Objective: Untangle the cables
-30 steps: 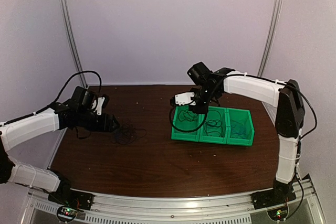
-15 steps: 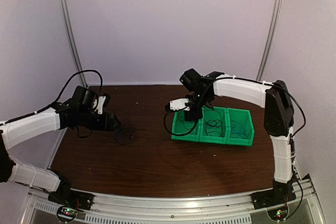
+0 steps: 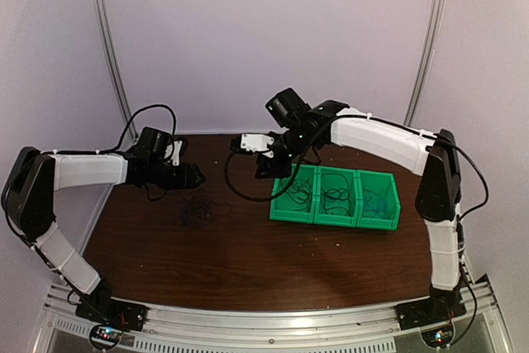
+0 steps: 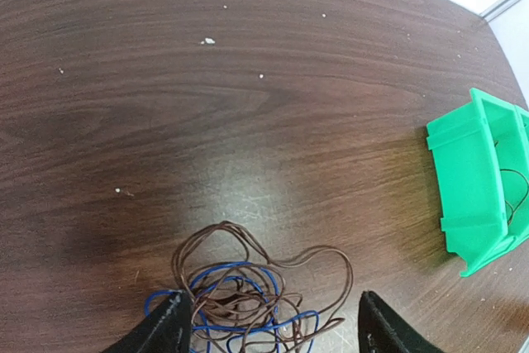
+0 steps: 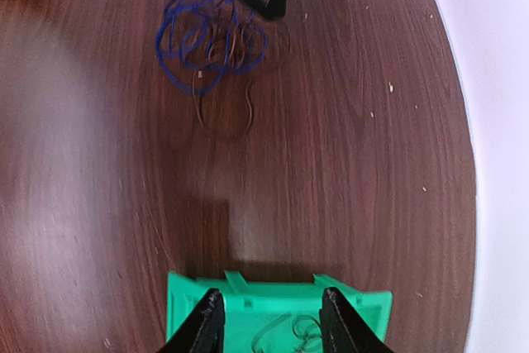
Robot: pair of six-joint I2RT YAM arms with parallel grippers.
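The cables lie as a small tangle [image 3: 197, 209] on the dark wooden table, left of centre. In the left wrist view the tangle [image 4: 248, 299] shows as thin brown and blue wires in loose loops. It also shows at the top of the right wrist view [image 5: 211, 43]. My left gripper [image 3: 197, 176] hovers just behind and above the tangle, open and empty [image 4: 273, 332]. My right gripper [image 3: 264, 164] is open and empty [image 5: 271, 320], held above the left end of the green bins [image 3: 285, 208].
Three joined green bins [image 3: 380, 219] stand right of centre, each with a coiled thin wire inside. The left bin's edge shows in both wrist views [image 4: 475, 179] [image 5: 248, 291]. The right arm's thick black cable [image 3: 235, 189] hangs in a loop between the grippers.
My right gripper moved left and up, from over the bins toward the table's middle. My left gripper came down a little and shifted right and back. The tangle stayed put.
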